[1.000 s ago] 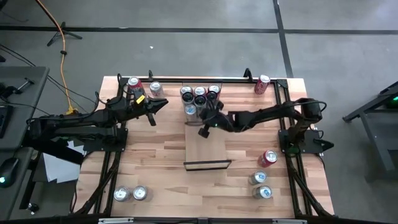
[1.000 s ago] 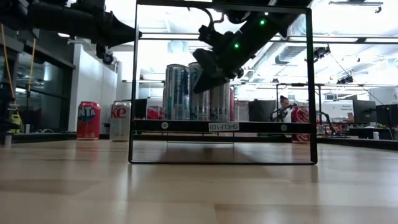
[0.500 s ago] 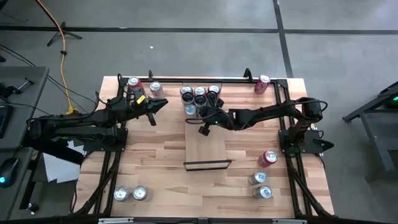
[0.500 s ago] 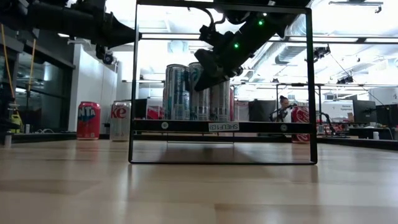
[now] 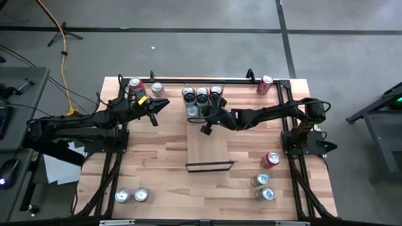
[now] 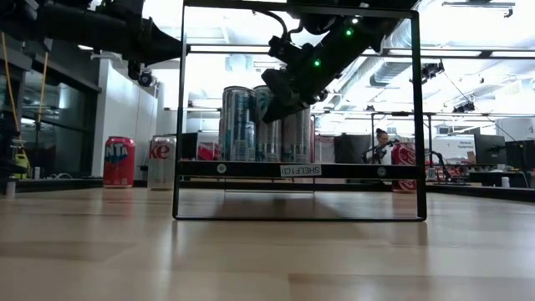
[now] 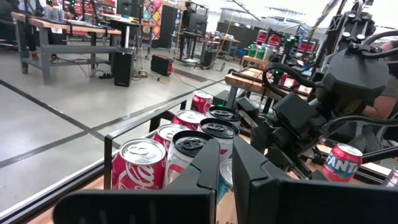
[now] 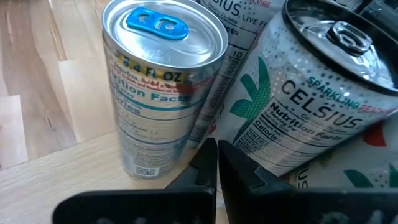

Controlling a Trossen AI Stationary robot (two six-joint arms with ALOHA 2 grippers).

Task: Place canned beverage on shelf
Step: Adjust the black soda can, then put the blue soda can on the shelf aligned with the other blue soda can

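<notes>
Several drink cans (image 5: pixel 201 97) stand upright in a cluster on the far end of the pale wooden shelf (image 5: pixel 209 150). My right gripper (image 5: pixel 210 116) reaches in from the table's right, slanting down, its fingers shut. Its tips (image 8: pixel 216 152) point at the gap between a silver can with a blue tab (image 8: pixel 158 93) and a white Celsius can (image 8: pixel 311 112). In the low view the gripper (image 6: pixel 280 88) hangs level with the can tops (image 6: pixel 238 92). My left gripper (image 5: pixel 164 105) hovers level and shut at the far left, holding nothing. My right gripper's shut fingertips (image 8: pixel 211 162) stand close before the silver can's lower side (image 8: pixel 168 165) and the Celsius can's side (image 8: pixel 261 143). The fingers themselves cover the spot, so I cannot tell whether they touch either can.
A red can (image 5: pixel 135 85) and a silver can (image 5: pixel 157 89) stand far left, by my left gripper. A red can (image 5: pixel 266 85) stands far right. Near right are a red can (image 5: pixel 271 159) and two silver ones (image 5: pixel 260 180). Two more cans (image 5: pixel 122 196) stand near left. The shelf's black rail (image 6: pixel 297 170) crosses the low view.
</notes>
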